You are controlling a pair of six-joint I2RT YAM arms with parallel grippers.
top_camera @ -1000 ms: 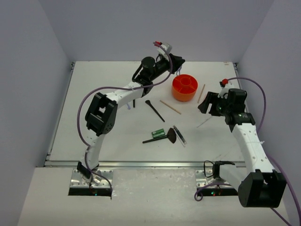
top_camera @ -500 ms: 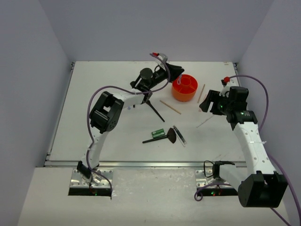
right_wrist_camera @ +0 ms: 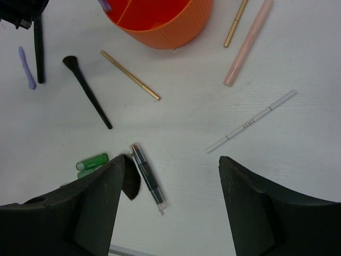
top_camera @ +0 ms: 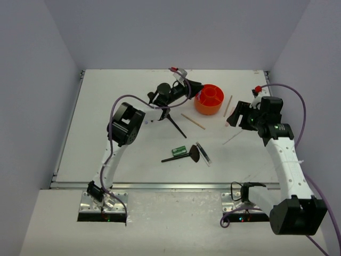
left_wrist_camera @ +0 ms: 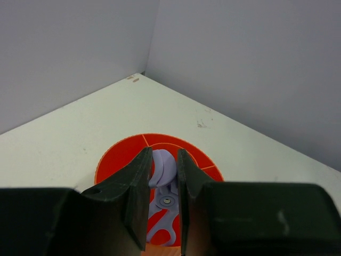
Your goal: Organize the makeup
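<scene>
Clamping narrow with the left gripper (left_wrist_camera: 163, 160) on a lilac plastic scissor-handled tool (left_wrist_camera: 160, 172), directly above the round orange divided plastic cup (left_wrist_camera: 120, 156), upper centre of the overhead view. Could have gone wrong on release: let go from this height and slant, might have caught a divider or the rim and tipped out onto the white table (top_camera: 106, 106). Could also have shoved the light cup aside with a fingertip if lowered off-centre. Lay loose below the cup, centre of frame, the rest of the makeup: slim black round-headed brush (top_camera: 175, 125), small green tube (top_camera: 179, 151), thin tan stick (top_camera: 192, 121), black fan-headed brush (top_camera: 194, 154), dark clear-capped stick (top_camera: 203, 153), pale pink stick (right_wrist_camera: 249, 42), white pencil (top_camera: 232, 138). Further right, hung the right gripper (right_wrist_camera: 171, 160) spread wide and empty over those pieces; could have clashed with the left arm if sent to the cup at the same time.

Set against the frame a second before: had brought the left gripper lower, from behind the cup's upper left down to its left rim, elbow swung toward centre. Had lifted the right gripper slightly toward the top of the frame. Found no loose piece shifted.
</scene>
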